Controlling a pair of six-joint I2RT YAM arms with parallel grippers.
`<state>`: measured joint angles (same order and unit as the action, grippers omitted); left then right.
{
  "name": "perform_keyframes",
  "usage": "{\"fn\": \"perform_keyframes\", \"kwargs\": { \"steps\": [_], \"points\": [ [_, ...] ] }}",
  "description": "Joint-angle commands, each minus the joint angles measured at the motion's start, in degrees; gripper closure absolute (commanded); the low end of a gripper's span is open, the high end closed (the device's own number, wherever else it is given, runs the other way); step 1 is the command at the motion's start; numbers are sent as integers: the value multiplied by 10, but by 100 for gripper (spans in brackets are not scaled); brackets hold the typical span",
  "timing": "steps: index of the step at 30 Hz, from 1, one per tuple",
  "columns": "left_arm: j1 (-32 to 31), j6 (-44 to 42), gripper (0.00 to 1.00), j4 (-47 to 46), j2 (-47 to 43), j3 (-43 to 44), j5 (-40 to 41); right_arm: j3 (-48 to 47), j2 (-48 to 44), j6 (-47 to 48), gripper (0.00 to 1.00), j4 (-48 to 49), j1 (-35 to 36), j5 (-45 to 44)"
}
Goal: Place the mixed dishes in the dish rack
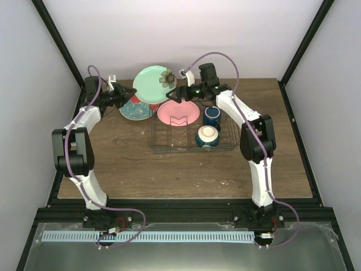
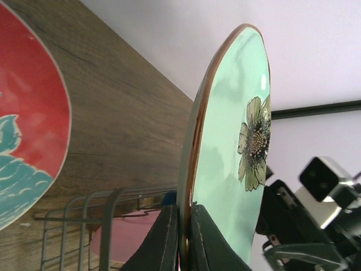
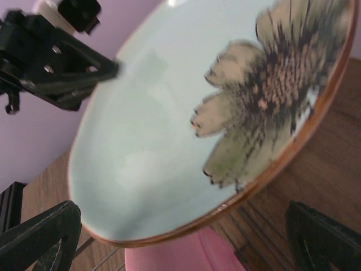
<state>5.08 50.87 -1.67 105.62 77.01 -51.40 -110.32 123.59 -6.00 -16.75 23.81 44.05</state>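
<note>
My left gripper (image 1: 131, 92) is shut on the left rim of the mint-green plate (image 1: 154, 81), which it holds tilted in the air behind the dish rack (image 1: 161, 142). In the left wrist view both fingers (image 2: 163, 240) pinch the plate (image 2: 225, 147) by its brown edge. My right gripper (image 1: 170, 97) stands open at the plate's lower right edge; the plate (image 3: 169, 124) fills its view just ahead of the wide-apart fingers (image 3: 39, 237). The pink plate (image 1: 179, 113), dark blue mug (image 1: 212, 116) and cream bowl (image 1: 207, 135) sit in the rack. The teal-and-red plate (image 1: 137, 108) lies on the table.
The rack's wire wall (image 2: 84, 214) stands just below the held plate, with the pink plate (image 2: 130, 237) behind it. The teal-and-red plate (image 2: 22, 152) lies left of the rack. The wall runs close behind the arms.
</note>
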Motion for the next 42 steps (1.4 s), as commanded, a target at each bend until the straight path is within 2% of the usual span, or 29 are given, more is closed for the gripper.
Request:
{"fn": "perform_keyframes", "kwargs": {
  "steps": [1, 9, 16, 23, 30, 32, 37, 39, 42],
  "points": [
    [-8, 6, 100, -81, -17, 13, -45, 23, -38, 18, 0, -19, 1, -8],
    [-8, 12, 100, -94, -7, 13, -44, 76, -77, 26, 0, -9, -6, -22],
    [-9, 9, 100, -94, -14, 2, -47, 82, -69, 5, 0, 19, -18, 2],
    [-12, 4, 100, -97, -28, -14, -57, 39, -25, -27, 1, 41, -22, 34],
    [-22, 10, 100, -132, -40, -36, -80, 6, 8, -62, 7, 74, -22, 72],
    [-27, 19, 100, -149, -40, -39, -91, 7, 16, -72, 13, 88, -23, 88],
    [-40, 36, 100, -177, -40, -51, -102, 10, 32, -110, 39, 131, -22, 127],
    [-46, 45, 100, -200, -39, -58, -106, 12, 32, -116, 53, 145, -23, 131],
    [-51, 47, 100, -207, -36, -60, -107, 13, 31, -113, 81, 153, -23, 133]
  ]
}}
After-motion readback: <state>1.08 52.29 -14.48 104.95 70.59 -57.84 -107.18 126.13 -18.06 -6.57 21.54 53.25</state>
